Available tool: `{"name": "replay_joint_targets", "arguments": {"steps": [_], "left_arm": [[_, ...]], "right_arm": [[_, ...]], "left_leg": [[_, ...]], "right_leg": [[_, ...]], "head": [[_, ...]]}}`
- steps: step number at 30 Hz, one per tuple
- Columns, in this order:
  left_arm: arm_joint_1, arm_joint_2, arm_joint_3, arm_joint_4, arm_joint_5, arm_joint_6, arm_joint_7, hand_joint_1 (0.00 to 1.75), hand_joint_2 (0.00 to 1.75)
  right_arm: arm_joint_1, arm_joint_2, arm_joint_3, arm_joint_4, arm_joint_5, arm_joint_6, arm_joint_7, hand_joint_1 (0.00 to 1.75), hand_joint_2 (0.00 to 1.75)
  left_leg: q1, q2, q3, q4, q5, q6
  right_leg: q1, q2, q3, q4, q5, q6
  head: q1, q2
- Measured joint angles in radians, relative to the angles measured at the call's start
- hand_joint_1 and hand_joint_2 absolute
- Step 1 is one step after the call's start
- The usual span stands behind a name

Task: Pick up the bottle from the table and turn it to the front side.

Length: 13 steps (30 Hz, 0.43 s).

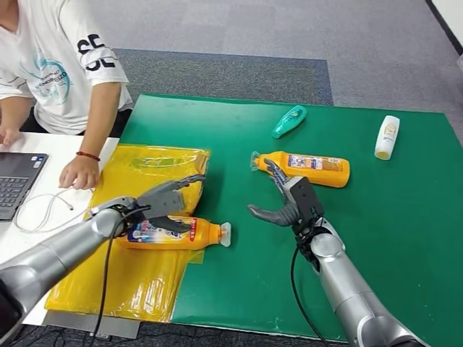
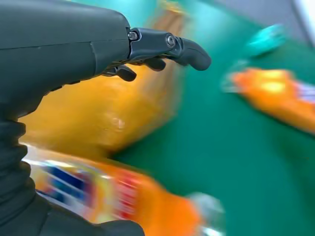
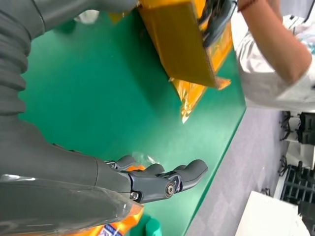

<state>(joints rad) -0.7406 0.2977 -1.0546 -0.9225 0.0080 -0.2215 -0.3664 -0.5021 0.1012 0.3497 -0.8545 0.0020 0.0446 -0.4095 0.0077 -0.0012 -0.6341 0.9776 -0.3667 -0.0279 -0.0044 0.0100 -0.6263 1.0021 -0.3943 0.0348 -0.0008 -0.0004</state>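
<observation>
Left hand [image 1: 163, 201] over yellow bag

person's hand [image 1: 79, 172] beside yellow bag [image 1: 137, 285], open green mat [image 1: 414, 231]

One bottle [image 1: 177, 233] lies on the bag [image 1: 137, 282], another bottle [image 1: 306, 168] right of it.
</observation>
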Motion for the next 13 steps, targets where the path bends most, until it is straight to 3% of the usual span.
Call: {"name": "replay_joint_targets", "arguments": {"steps": [7, 13], "left_arm": [[0.228, -0.092, 0.319, -0.259, -0.183, 0.073, -0.046, 0.00, 1.75], [0.329, -0.116, 0.454, -0.351, -0.222, 0.070, -0.069, 0.00, 1.75]], "right_arm": [[0.060, -0.012, -0.033, -0.008, 0.003, 0.013, -0.016, 0.00, 1.75], [0.097, -0.016, -0.053, -0.033, 0.007, 0.032, -0.015, 0.00, 1.75]], "left_leg": [[-0.001, 0.001, 0.000, 0.000, -0.002, 0.002], [-0.001, 0.001, 0.000, 0.000, -0.002, 0.001]], "right_leg": [[-0.002, 0.001, -0.001, -0.001, 0.000, 0.001], [-0.001, 0.001, -0.001, 0.000, 0.000, 0.000]], "head": [[0.000, 0.000], [-0.001, 0.000]]}}
